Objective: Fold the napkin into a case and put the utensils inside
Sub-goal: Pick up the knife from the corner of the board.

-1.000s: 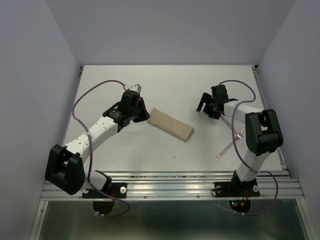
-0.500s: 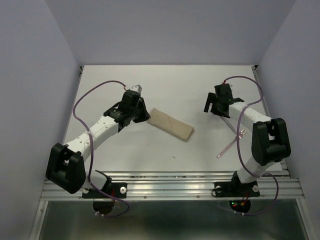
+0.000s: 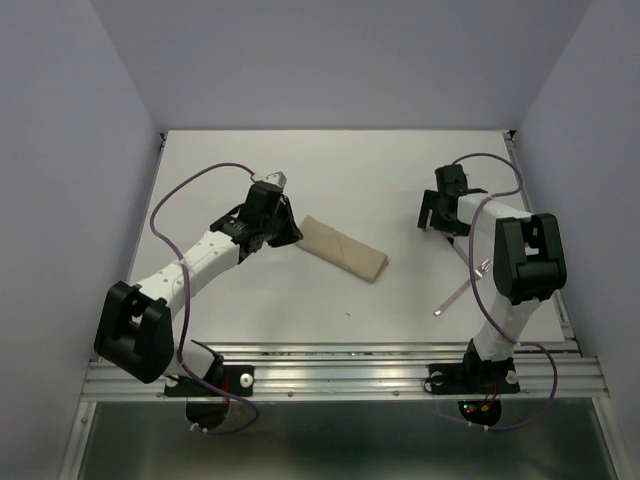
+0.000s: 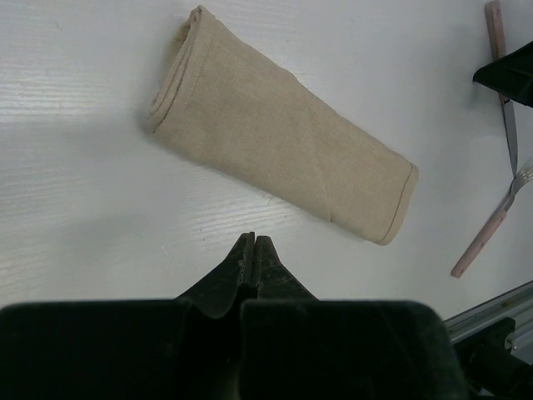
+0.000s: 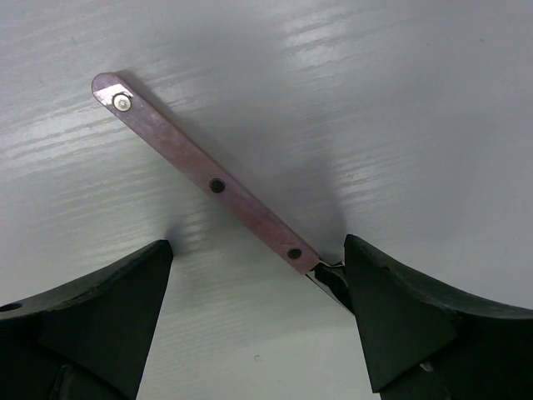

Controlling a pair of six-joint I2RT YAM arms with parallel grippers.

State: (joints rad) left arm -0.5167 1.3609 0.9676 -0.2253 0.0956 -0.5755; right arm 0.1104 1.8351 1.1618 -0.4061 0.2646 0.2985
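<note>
the right claw (image 5: 258, 250) is hovering wide open over the flat knife (image 5: 208, 179), and squeezing is maybe going to push it away.

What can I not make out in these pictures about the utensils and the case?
1. Right wrist view: a finger of the right gripper hides the metal end of the pink handle.
2. Left wrist view: the case hides its own inside; a dark arm part crosses the knife.
3. Top view: the right gripper hides part of the knife.
</note>
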